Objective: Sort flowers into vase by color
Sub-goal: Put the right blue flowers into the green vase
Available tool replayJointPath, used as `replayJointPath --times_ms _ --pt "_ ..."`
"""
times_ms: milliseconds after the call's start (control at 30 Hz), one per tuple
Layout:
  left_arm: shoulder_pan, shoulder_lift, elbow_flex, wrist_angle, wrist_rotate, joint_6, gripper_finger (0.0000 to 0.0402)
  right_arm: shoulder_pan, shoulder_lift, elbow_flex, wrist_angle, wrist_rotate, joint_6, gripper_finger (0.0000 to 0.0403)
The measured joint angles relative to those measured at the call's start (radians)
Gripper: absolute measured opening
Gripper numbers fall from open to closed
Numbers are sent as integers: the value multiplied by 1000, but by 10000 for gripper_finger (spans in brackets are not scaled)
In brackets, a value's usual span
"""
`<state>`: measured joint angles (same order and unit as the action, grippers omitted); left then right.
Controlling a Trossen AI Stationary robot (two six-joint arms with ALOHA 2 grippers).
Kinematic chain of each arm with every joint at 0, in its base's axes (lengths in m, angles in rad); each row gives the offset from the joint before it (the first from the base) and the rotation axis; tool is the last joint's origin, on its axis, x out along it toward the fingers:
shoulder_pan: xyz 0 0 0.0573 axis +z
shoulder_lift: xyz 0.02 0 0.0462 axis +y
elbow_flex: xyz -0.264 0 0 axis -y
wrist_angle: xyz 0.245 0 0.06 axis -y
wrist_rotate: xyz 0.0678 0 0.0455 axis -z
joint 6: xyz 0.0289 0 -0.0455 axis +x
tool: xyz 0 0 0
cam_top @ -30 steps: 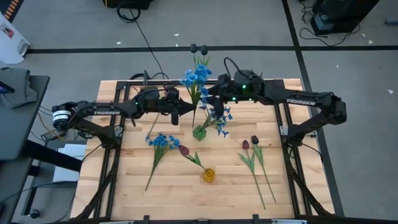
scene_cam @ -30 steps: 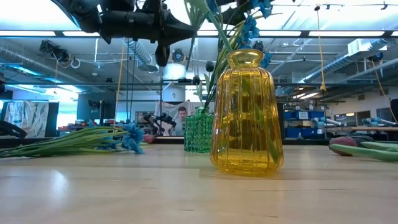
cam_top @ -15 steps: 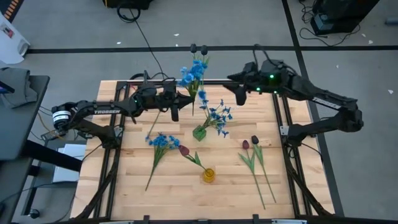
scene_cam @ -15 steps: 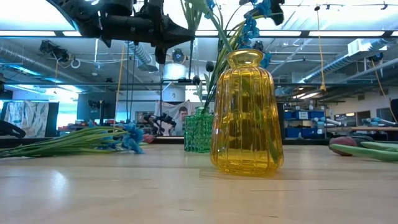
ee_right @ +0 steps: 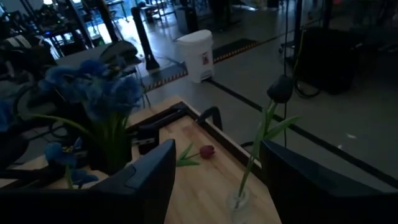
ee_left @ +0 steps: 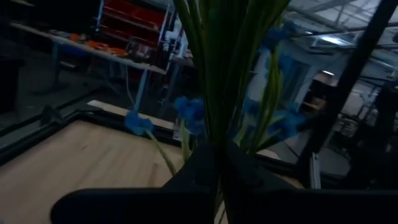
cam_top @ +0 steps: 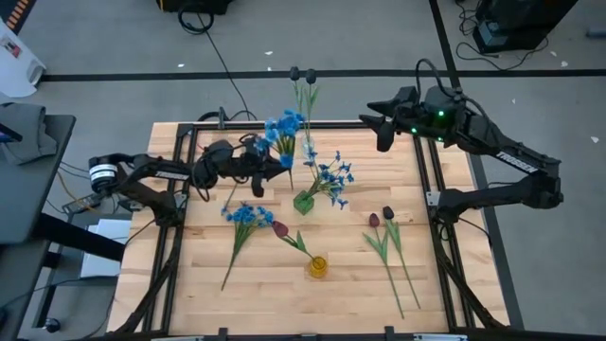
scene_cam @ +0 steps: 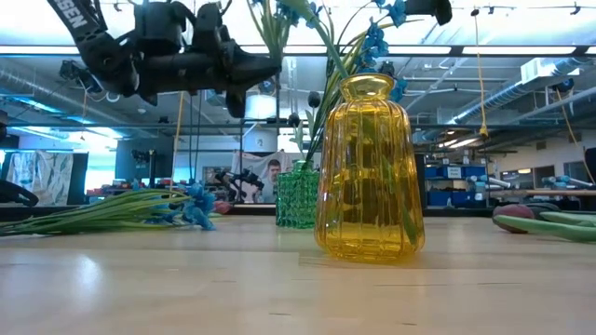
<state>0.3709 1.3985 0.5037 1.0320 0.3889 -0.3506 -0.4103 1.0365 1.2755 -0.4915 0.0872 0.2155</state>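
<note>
Right tool (cam_top: 371,126) withdrawn, fingers apart; left tool (cam_top: 268,163) clamped on blue spray (cam_top: 281,125).

A grey floor (cam_top: 114,57) is seen around the light wooden bench (cam_top: 275,289), crossed by dark tape lines (cam_top: 237,73). A black cable (cam_top: 220,52) is trailed across it. In the low view, long ceiling light strips (scene_cam: 521,49) and exposed ducts (scene_cam: 484,93) are noted, with blue shelving (scene_cam: 456,186) behind. A white bin (ee_right: 198,55) is seen on the floor, red racks (ee_left: 134,28) farther off.
</note>
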Motion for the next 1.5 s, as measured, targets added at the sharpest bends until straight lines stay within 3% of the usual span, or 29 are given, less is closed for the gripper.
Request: replayJointPath --times_ms 133,433,1500 --pt "-6 34 0 9 8 2 11 0 3 0 2 12 17 240" --pt "-21 146 4 191 43 -54 11 0 24 0 -4 27 28 240" --pt "-37 281 98 195 76 -55 12 -39 59 0 -19 24 80 240"
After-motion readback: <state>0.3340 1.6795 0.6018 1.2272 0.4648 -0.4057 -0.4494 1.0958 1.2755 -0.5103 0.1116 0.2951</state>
